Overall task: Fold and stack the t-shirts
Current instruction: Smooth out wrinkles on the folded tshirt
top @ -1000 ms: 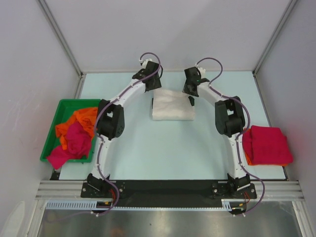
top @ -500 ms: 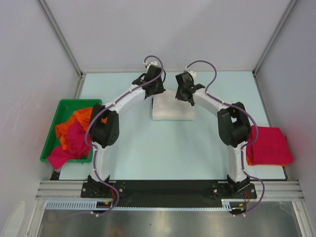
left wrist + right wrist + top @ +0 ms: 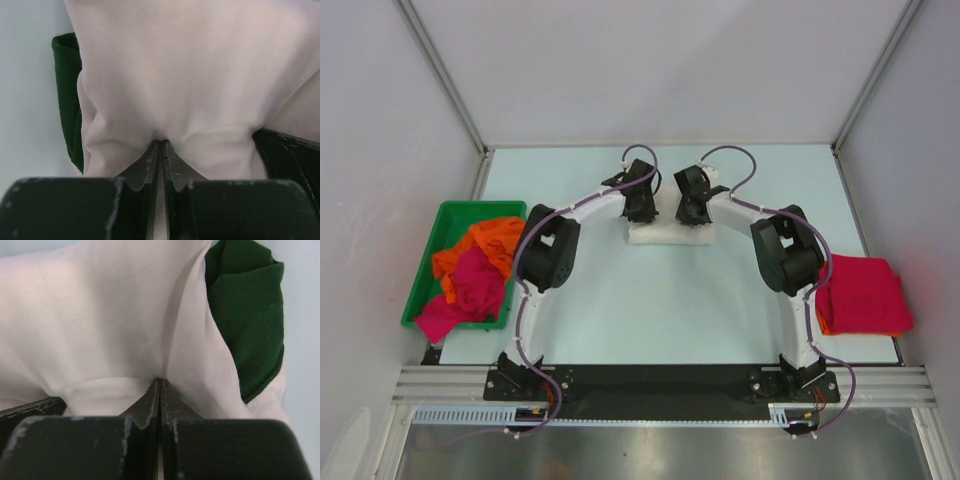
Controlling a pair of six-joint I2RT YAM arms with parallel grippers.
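Lying folded on the far middle of the table (image 3: 650, 310), the cream t-shirt (image 3: 665, 233) is the piece you have both arms on. Your left gripper (image 3: 160, 144) has its jaws pressed together on a pucker of the cream cloth. Your right gripper (image 3: 159, 381) pinches another pucker the same way. From above, the two sit close to each other over the shirt's far part, the left one on its left half and the right one on its right half.

A dark green sleeve (image 3: 67, 100) shows at the left side of the cloth in your left wrist view. A second green sleeve (image 3: 250, 325) lies at the right side in your right wrist view.

Well apart, near the table's right edge, a crimson tee (image 3: 865, 290) lies folded on a folded orange tee (image 3: 823, 323), of which you see only a strip at the near left corner. At the left edge, the green bin (image 3: 423, 272) holds a crumpled orange tee (image 3: 485, 240) and a magenta-pink tee (image 3: 470, 288), bunched together.
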